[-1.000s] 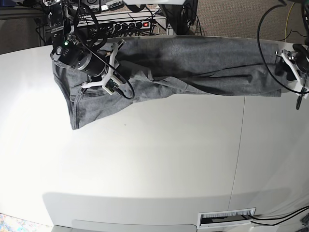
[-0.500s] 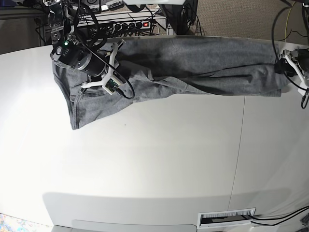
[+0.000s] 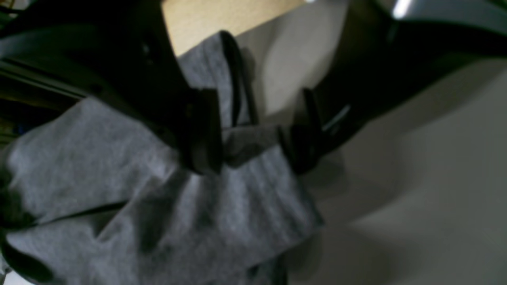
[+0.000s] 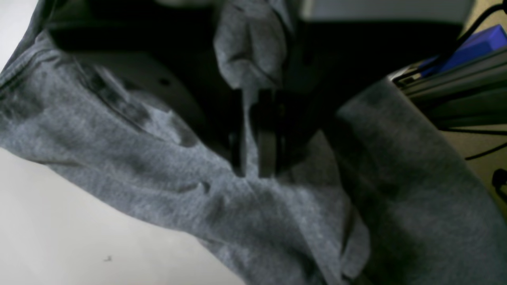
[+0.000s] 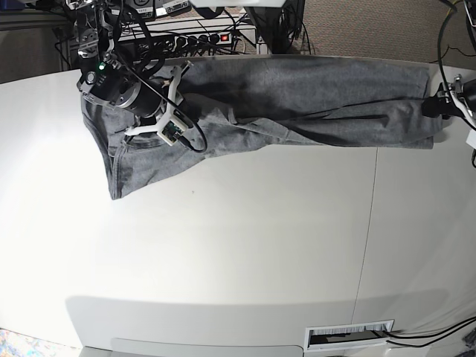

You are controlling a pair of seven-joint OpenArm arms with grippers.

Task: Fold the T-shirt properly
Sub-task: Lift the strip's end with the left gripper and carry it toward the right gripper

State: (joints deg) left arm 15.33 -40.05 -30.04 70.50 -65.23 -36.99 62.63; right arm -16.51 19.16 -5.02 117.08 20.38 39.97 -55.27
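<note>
1. The T-shirt (image 5: 297, 100) lies stretched in a long band across the far side of the white counter (image 5: 245, 245), running from near the one edge to the other, rumpled along its near hem.

2. At the base view's left end, a flap of the grey cloth hangs toward the viewer in a pointed corner, flat on the counter.

3. Right end effector (image 5: 152, 119) is over that left end, its white frame and dark body held above the fabric. A black cable loops off it over the shirt.

4. Right wrist view: the right end effector (image 4: 255, 134) has its jaws drawn close together with a thin vertical pleat of the T-shirt (image 4: 253, 221) pinched between them. A bunch of cloth rises above the jaws. Gripping the shirt.

5. Left end effector (image 5: 445, 100) is at the opposite end, at the base view's right edge, right at the shirt's end corner.

6. Left wrist view, blurred: the left end effector (image 3: 251, 136) has its two dark fingers (image 3: 204, 130) parted, straddling a raised edge fold of the T-shirt (image 3: 222, 213). Cloth sits between them; the jaws are apart, not clamped.

7. Bare counter (image 3: 427, 206) shows just beside that shirt corner.

8. Power strip (image 5: 201, 37) and tangled cables behind the counter's far edge.
</note>
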